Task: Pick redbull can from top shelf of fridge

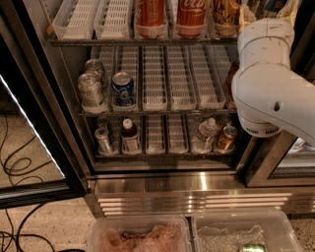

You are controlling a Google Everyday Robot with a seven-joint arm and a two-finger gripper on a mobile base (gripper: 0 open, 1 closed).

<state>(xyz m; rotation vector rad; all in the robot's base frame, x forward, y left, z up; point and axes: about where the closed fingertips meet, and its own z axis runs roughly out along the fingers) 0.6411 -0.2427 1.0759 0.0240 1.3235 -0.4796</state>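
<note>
— Where is the gripper sitting right now?

— Its yellowish fingers are showing at the top right, above the white arm. The bulky white robot arm (pixel 266 83) is filling the right side of the view and running up towards the top edge, and the jaws are spread.

— And the redbull can?

— I cannot tell where it is standing. The arm is covering the right end of the top shelf (pixel 98 43), the uppermost dark wire rack of the tall black-framed fridge (pixel 69 123). A small blue and yellow patch is peeking out above the arm, too hidden to name.

— What is standing on that rack, then?

— Two white slotted plastic lane trays (pixel 78 17) are lying at the left. Beside them two red cola cans (pixel 150 15) are standing side by side, and a yellow-brown can (pixel 226 12) is standing just right of those.

— And lower down?

— On the middle rack, dull silver cans (pixel 91 91) are lining up at the far left, with a wider blue can (pixel 123 88) just beside them. On the lowest rack a small white-capped dark bottle (pixel 129 135) is standing towards the left, and a clear plastic bottle (pixel 204 135) and a copper-coloured can (pixel 225 139) are crowding the right.

— Anything below the fridge?

— The stainless steel grille base (pixel 197 197) is catching the light, and two clear plastic bins (pixel 140 219) are sitting in front of it. The glass door (pixel 29 147) is hanging open at the left.
</note>
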